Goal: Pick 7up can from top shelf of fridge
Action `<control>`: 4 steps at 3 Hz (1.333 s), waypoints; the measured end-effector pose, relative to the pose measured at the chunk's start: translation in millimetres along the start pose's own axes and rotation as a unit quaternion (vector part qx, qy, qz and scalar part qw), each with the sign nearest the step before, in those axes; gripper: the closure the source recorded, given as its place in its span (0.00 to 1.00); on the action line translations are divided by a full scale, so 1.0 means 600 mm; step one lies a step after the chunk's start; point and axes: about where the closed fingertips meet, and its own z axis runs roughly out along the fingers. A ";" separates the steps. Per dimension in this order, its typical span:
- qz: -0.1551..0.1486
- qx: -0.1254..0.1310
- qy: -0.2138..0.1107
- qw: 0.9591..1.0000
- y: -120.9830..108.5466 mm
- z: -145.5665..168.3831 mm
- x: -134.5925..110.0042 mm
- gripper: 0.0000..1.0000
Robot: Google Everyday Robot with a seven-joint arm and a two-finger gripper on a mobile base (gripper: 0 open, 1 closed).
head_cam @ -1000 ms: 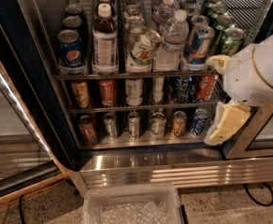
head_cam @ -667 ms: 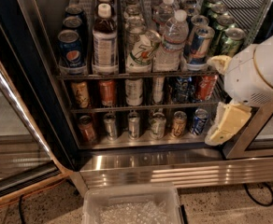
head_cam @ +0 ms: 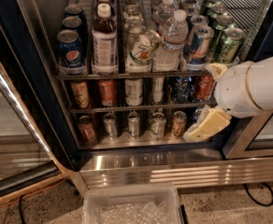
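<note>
The fridge (head_cam: pixel 141 160) fills most of the view, and its shiny steel base runs across the bottom. A glass door (head_cam: pixel 8 125) stands open at 9 o'clock. A fat white arm (head_cam: pixel 258 87) comes in from 3 o'clock.

The top shelf (head_cam: pixel 127 74) is a wire rack with a metal rail in front. It runs from 9 o'clock to 3 o'clock, a bit above the middle. Two lower shelves (head_cam: pixel 136 107) sit under it with smaller-looking cans.

A clear tub (head_cam: pixel 132 204) sits on the floor at 6 o'clock.

The gripper (head_cam: pixel 201 101) is at 3 o'clock, in front of the right end of the shelves. Its two cream fingers (head_cam: pixel 207 126) stand wide apart. It holds nothing.

On the top shelf, a brown bottle (head_cam: pixel 104 38) stands at 11 o'clock. A water bottle (head_cam: pixel 173 43) stands at 1 o'clock.

The 7up can (head_cam: pixel 142 51) is at 12 o'clock, at the front of the top shelf, between those two bottles. It leans a little to the right. It is well apart from the gripper.

A Pepsi can (head_cam: pixel 71 52) stands at 10 o'clock. Green cans (head_cam: pixel 227 43) stand at 2 o'clock, just above the gripper.
</note>
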 end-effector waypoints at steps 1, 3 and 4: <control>0.038 0.042 -0.067 0.996 -0.019 0.019 -0.022 0.00; 0.063 0.073 -0.134 0.986 -0.039 0.038 -0.060 0.00; 0.106 0.090 -0.159 0.977 -0.021 0.072 -0.047 0.00</control>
